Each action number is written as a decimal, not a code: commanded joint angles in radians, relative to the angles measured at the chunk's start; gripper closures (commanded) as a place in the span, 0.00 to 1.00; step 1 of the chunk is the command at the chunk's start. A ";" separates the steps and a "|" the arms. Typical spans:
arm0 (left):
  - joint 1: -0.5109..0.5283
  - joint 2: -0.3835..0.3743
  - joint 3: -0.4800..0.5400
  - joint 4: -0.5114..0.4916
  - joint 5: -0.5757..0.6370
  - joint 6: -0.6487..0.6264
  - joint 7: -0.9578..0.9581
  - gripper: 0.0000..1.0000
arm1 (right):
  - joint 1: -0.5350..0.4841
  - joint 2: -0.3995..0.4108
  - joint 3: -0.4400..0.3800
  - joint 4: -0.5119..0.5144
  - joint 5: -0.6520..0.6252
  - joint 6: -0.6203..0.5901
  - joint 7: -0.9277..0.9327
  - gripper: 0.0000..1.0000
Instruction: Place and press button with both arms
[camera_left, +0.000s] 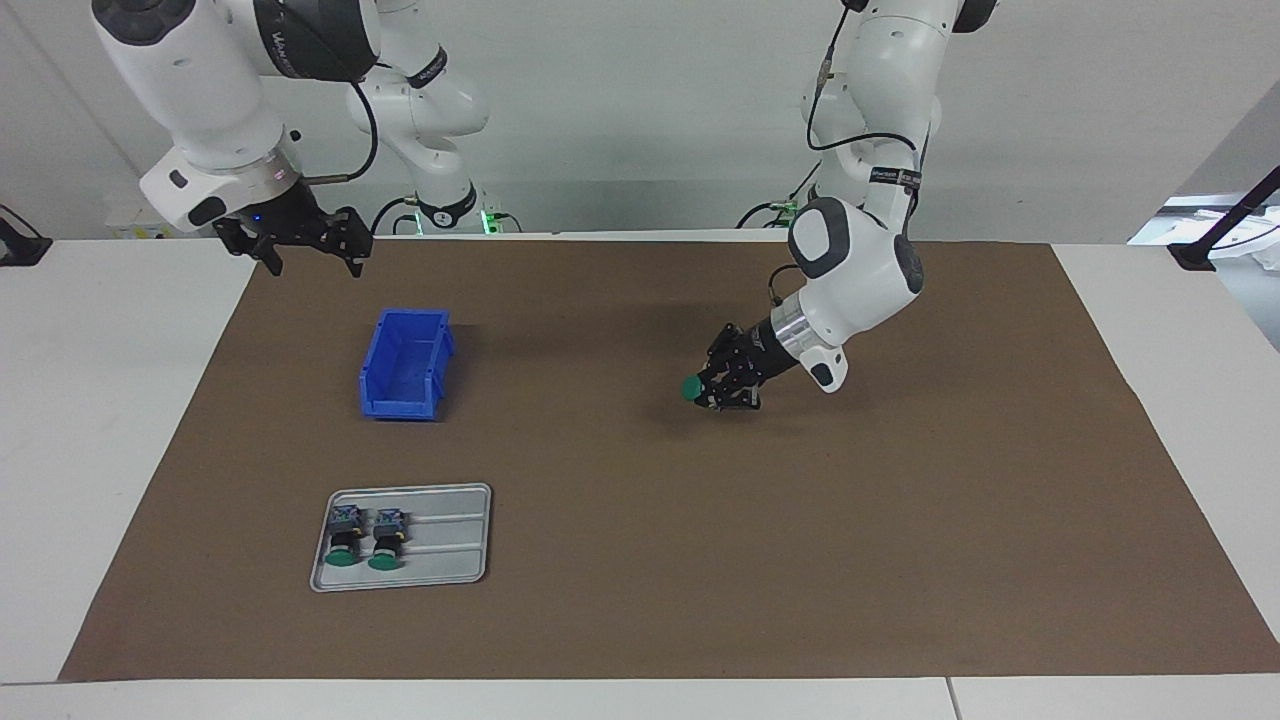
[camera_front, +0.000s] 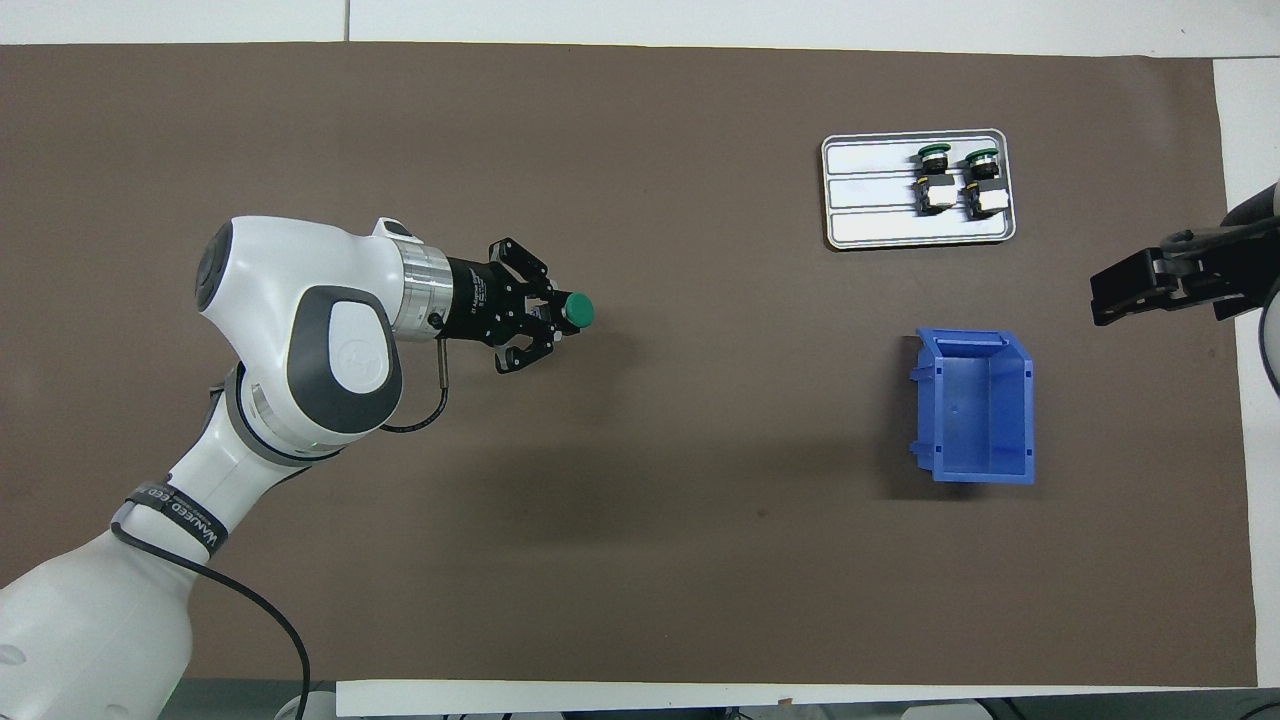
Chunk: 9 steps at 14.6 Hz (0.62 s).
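Note:
My left gripper (camera_left: 712, 392) is shut on a button (camera_left: 692, 388) with a round green cap. It holds the button sideways, low over the middle of the brown mat, with the cap pointing toward the right arm's end. Both also show in the overhead view: the gripper (camera_front: 550, 318) and the button (camera_front: 577, 310). Two more buttons (camera_left: 345, 540) (camera_left: 386, 543) lie side by side in a grey tray (camera_left: 460, 575), farther from the robots than the blue bin. My right gripper (camera_left: 312, 258) hangs open and empty in the air over the mat's edge at its own end, where the arm waits.
An empty blue bin (camera_left: 405, 365) stands on the mat between the tray and the robots, toward the right arm's end. It also shows in the overhead view (camera_front: 980, 405), as does the tray (camera_front: 870, 200). White table surrounds the brown mat (camera_left: 900, 560).

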 joint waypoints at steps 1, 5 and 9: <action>0.033 -0.076 -0.005 -0.112 -0.175 0.019 0.176 0.92 | -0.009 -0.024 0.003 -0.030 0.010 0.018 -0.022 0.00; 0.051 -0.106 -0.005 -0.192 -0.375 0.016 0.364 0.92 | -0.009 -0.024 0.003 -0.030 0.010 0.018 -0.022 0.00; 0.094 -0.089 -0.005 -0.235 -0.510 -0.048 0.524 0.97 | -0.009 -0.024 0.003 -0.030 0.010 0.018 -0.022 0.00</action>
